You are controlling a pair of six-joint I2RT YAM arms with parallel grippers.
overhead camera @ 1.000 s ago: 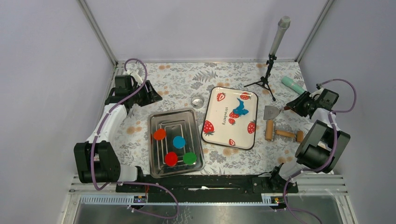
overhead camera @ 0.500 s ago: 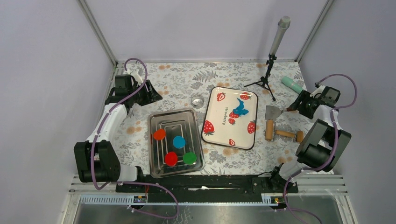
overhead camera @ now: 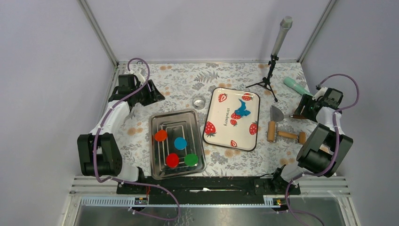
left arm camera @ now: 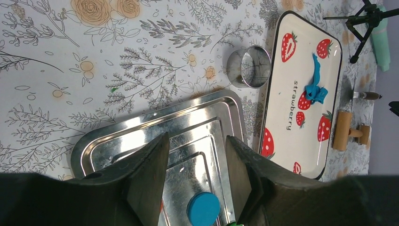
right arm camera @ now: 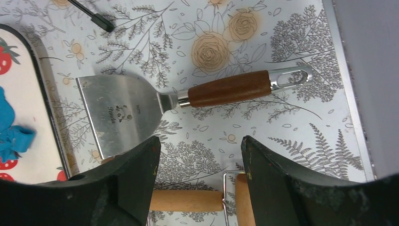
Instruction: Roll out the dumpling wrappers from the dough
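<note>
Nearest the arm bases: a rectangular steel tray (overhead camera: 176, 123) holding four flat round pieces, a red disc (overhead camera: 172, 160), a green disc (overhead camera: 190, 159), a blue disc (overhead camera: 180, 143) and an orange disc (overhead camera: 161, 135). Just beyond its far left corner, the left pincer (left arm camera: 196, 139), black fingers apart, clamped on nothing; shifted only slightly from a second ago.

Just right of that, on the flowered surface (overhead camera: 188, 80): a white strawberry-printed tray (overhead camera: 242, 134), and on its far half the bright-blue ragged dough (overhead camera: 242, 109), not yet flattened, touched by neither arm.

Right of the strawberry-printed tray, a small wooden roller (overhead camera: 272, 131) with a wire frame, untouched. Just beyond it, a steel scraper (right arm camera: 197, 95) with a brown wooden handle, flat on the surface, blade towards the dough.

Changed in the last second: right pincer (right arm camera: 200, 141) opened over the scraper handle, still partly hidden in the top view. Fingers spread wide above the scraper, gripping nothing. Reads as the scraper let go or passed over, so no tool in hand and rolling not begun; likely next, a reach for the roller just nearer.

Farther back: a small metal ring cutter (overhead camera: 199, 101) beside the strawberry-printed tray's far left corner, a grey microphone (overhead camera: 281, 33) on a black tripod, a mint-green cylinder (overhead camera: 294, 85) by the far right edge
</note>
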